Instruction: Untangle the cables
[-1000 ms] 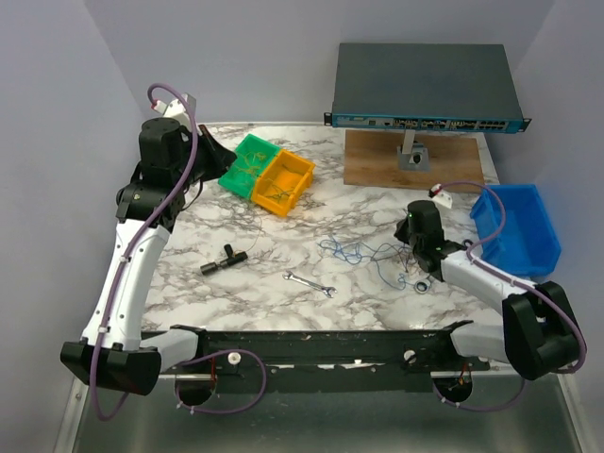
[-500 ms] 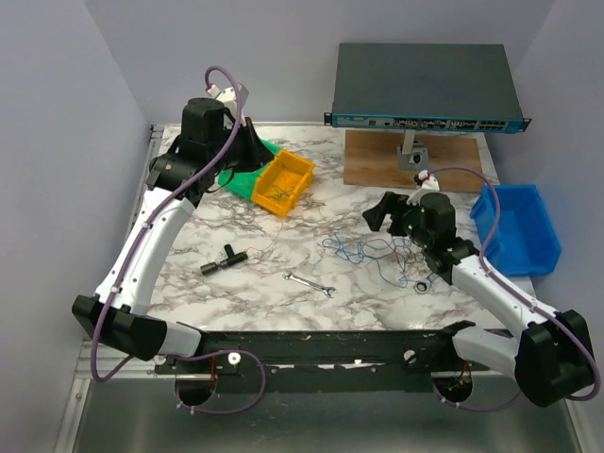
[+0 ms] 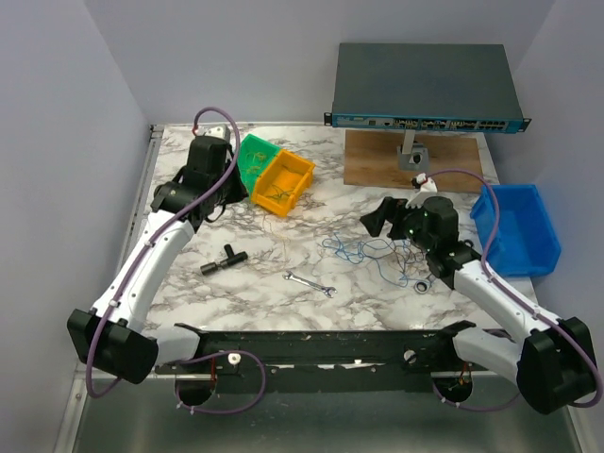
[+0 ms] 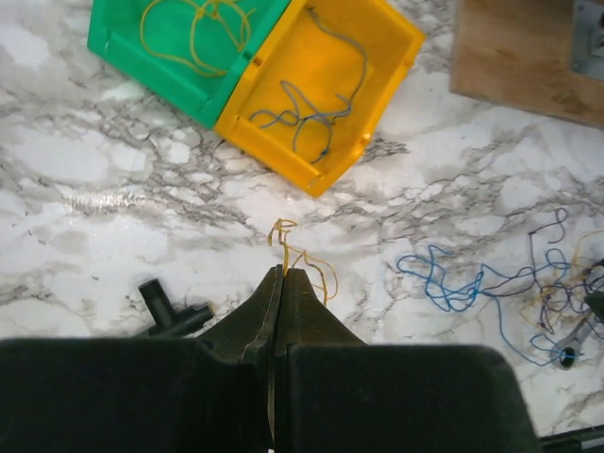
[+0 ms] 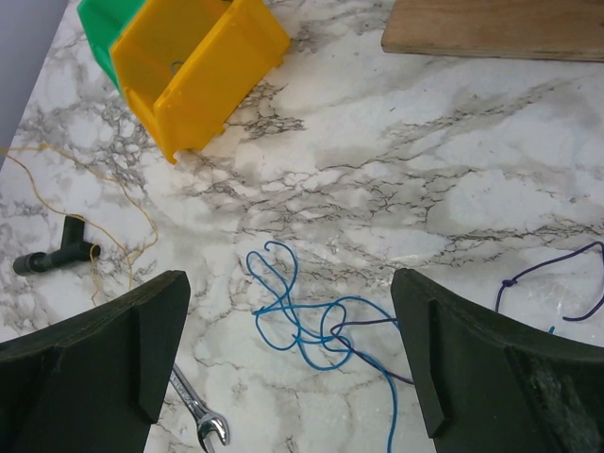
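Observation:
The cables [image 3: 366, 251] lie as a loose clump of thin blue, purple and yellow wires on the marble table, right of centre. My right gripper [image 3: 381, 218] hovers well above them, open, its fingers [image 5: 143, 342] either side of the blue loops [image 5: 304, 319] and touching nothing. A purple strand [image 5: 557, 274] trails to the right. My left gripper [image 4: 283, 276] is shut on a thin yellow cable [image 4: 304, 255] that curls out past its tips. It hangs near the two bins at the back left [image 3: 238, 189].
A green bin [image 3: 251, 159] and an orange-yellow bin [image 3: 285, 181] each hold wires. A black T-piece [image 3: 224, 259] and a small wrench [image 3: 310, 283] lie mid-table. A blue bin [image 3: 517, 229] stands far right; a network switch [image 3: 425, 85] rests on a metal stand above a wooden board [image 3: 377, 162] behind.
My right gripper has opened, risen off the clump and shifted left. My left arm came down near the bins, still holding the yellow cable.

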Motion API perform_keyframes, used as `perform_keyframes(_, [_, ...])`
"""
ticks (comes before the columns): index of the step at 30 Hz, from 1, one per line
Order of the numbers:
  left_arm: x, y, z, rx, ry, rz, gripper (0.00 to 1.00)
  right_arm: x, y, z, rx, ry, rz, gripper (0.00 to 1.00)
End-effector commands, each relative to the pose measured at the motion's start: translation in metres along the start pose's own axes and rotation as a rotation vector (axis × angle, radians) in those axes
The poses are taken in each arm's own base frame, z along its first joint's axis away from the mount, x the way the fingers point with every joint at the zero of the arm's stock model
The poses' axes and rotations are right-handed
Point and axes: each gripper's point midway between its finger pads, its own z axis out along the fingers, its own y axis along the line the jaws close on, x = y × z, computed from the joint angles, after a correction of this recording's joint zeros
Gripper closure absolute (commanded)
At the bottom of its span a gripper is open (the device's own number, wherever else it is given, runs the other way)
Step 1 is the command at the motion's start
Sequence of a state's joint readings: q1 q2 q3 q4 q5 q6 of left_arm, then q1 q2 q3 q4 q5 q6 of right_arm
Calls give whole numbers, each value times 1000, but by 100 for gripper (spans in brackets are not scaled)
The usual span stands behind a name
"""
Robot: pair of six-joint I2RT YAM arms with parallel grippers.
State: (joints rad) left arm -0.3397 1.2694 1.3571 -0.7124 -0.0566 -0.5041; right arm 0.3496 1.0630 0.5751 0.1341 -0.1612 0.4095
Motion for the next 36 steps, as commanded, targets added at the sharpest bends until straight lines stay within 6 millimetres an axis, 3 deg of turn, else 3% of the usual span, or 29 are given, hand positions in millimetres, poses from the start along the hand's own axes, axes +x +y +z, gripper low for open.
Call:
perform_keyframes(1, [44, 32, 17, -112, 49, -79, 100, 8, 7, -1, -51, 3, 6, 3])
perform_keyframes(6, [99, 49, 29, -115, 117, -150, 100, 14, 10, 0, -80, 5, 27, 4])
perform_keyframes(15, [171, 57, 31, -95, 224, -212, 100, 33, 13, 5, -135, 42, 53, 4])
perform_keyframes(17, [181, 58, 30, -94, 241, -220, 100, 44, 28, 7, -214, 93, 39, 2])
perform_keyframes(20, [190, 55, 27, -75, 252, -230, 100, 69, 52, 26, -192, 216, -103, 0])
perform_keyframes(22, [195, 55, 26, -74, 260, -235, 100, 86, 78, 37, -221, 277, -196, 0])
perform_keyframes(25, [202, 57, 24, -84, 274, -243, 100, 94, 106, 49, -304, 304, -236, 0])
perform_keyframes(33, [226, 65, 27, -111, 315, -295, 84, 98, 142, 80, -356, 324, -270, 0])
perform_keyframes(35, [229, 67, 25, -115, 313, -306, 70, 100, 145, 86, -357, 333, -267, 0])
perform_keyframes(36, [229, 69, 23, -127, 310, -317, 50, 101, 145, 89, -354, 336, -268, 0])
